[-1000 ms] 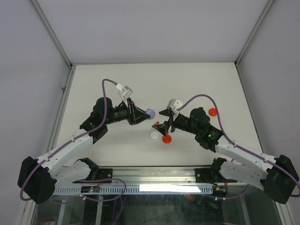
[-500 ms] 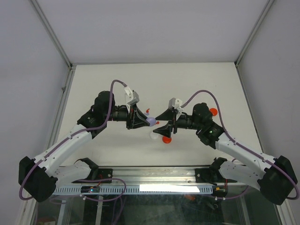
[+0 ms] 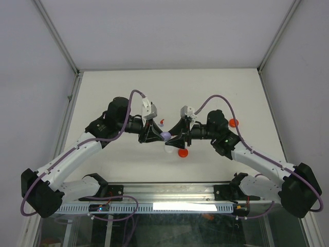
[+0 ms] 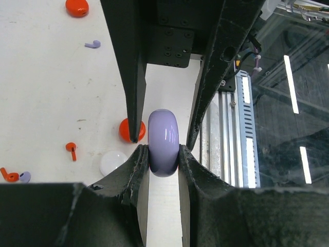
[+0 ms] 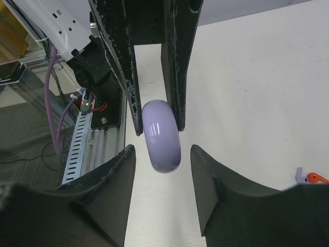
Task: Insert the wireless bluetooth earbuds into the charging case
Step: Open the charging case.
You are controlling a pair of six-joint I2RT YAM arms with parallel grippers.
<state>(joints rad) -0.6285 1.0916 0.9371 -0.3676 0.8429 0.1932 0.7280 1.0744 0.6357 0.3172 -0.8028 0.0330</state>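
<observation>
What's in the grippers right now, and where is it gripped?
The left gripper clamps the round purple case across its two broad faces, near one edge. The right gripper is open astride it, holding nothing.

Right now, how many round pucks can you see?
4: purple puck clamped in the left gripper; white puck and red puck side by side on the table nearby; second red puck beside the right arm. Arms may hide others.

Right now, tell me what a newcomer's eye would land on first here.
The two arms sit nose to nose mid-table: the left gripper clamps a pale purple puck edge-on, and the right gripper, open, straddles it. On the table beneath lie a red puck, a white puck and loose earbuds.
</observation>
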